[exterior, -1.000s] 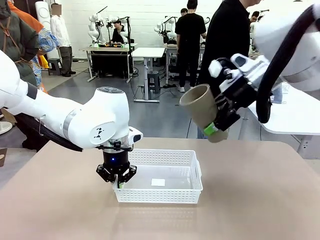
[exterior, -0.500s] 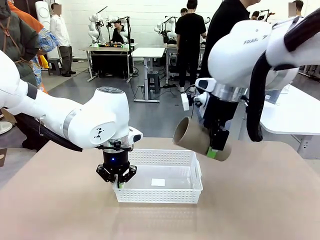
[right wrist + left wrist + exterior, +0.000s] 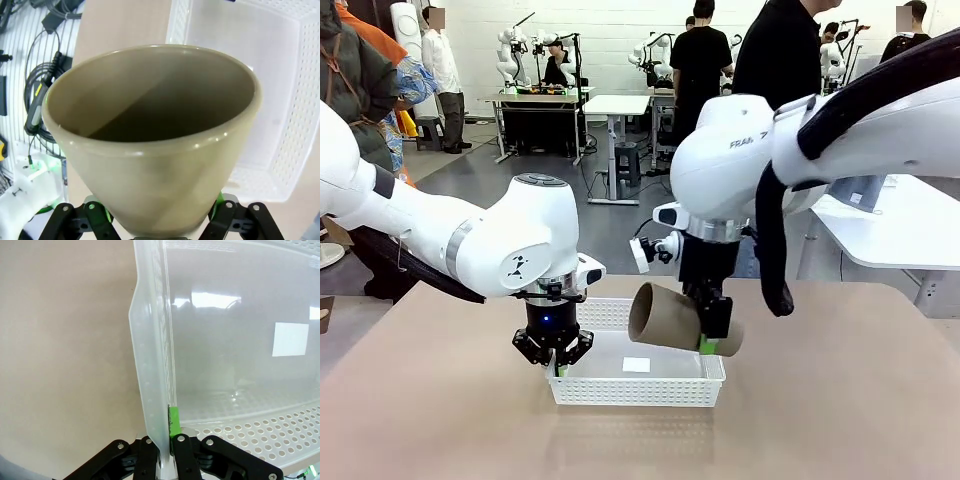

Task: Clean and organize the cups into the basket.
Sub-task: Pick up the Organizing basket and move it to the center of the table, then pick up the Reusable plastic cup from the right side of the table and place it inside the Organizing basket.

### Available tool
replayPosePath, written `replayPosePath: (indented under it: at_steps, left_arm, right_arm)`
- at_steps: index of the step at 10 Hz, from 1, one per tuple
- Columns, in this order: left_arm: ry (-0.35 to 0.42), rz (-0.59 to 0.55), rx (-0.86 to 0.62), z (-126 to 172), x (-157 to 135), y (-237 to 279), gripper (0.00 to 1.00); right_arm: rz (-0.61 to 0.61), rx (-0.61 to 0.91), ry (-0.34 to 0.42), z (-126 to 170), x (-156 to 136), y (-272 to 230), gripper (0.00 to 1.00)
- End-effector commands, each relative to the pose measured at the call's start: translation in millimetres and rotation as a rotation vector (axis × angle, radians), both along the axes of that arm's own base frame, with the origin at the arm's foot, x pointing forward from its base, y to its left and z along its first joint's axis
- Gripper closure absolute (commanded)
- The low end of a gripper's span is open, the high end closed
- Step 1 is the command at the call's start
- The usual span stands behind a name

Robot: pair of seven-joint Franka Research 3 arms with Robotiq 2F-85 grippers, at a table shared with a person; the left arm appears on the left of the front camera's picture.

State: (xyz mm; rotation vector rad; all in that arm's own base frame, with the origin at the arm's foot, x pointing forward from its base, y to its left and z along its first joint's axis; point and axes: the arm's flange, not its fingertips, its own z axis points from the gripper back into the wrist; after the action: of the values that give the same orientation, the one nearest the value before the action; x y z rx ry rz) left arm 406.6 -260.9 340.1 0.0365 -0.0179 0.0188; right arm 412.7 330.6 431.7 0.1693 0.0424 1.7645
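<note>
just below the right gripper [image 3: 708,342], whose fingers pinch the narrow end of a tan cup [image 3: 665,316], lies the basket [image 3: 650,388]; the cup's long axis runs near level, mouth leading away from them. left gripper [image 3: 553,362] pinches the basket's end wall.

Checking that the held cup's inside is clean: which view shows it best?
Right wrist view: the cup opens toward the camera, interior bare. Front view gives its side, held by the right gripper near the basket.
</note>
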Motion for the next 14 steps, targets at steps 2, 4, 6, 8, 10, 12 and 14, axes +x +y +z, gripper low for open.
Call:
replayPosePath:
  at_steps: [2, 4, 6, 8, 10, 12, 14]
  left_arm:
    - [0.004, -0.004, 0.008, -3, -3, 5, 1.0]
    - [0.004, -0.004, 0.008, -3, -3, 5, 1.0]
    - [0.004, -0.004, 0.008, -3, -3, 5, 1.0]
    - [0.004, -0.004, 0.008, -3, -3, 5, 1.0]
    - [0.004, -0.004, 0.008, -3, -3, 5, 1.0]
    - [0.004, -0.004, 0.008, -3, -3, 5, 1.0]
    - [0.004, -0.004, 0.008, -3, -3, 5, 1.0]
  right_arm:
    - [-0.004, 0.097, -0.005, -10, 19, -1, 0.19]
    - [-0.011, 0.267, -0.049, -2, 17, -15, 0.19]
    - [-0.015, 0.077, -0.012, -13, 18, 3, 0.19]
    - [-0.015, 0.077, -0.012, -13, 18, 3, 0.19]
    - [-0.015, 0.077, -0.012, -13, 18, 3, 0.19]
    - [-0.015, 0.077, -0.012, -13, 18, 3, 0.19]
    - [-0.018, 0.082, -0.022, -24, 21, 8, 0.19]
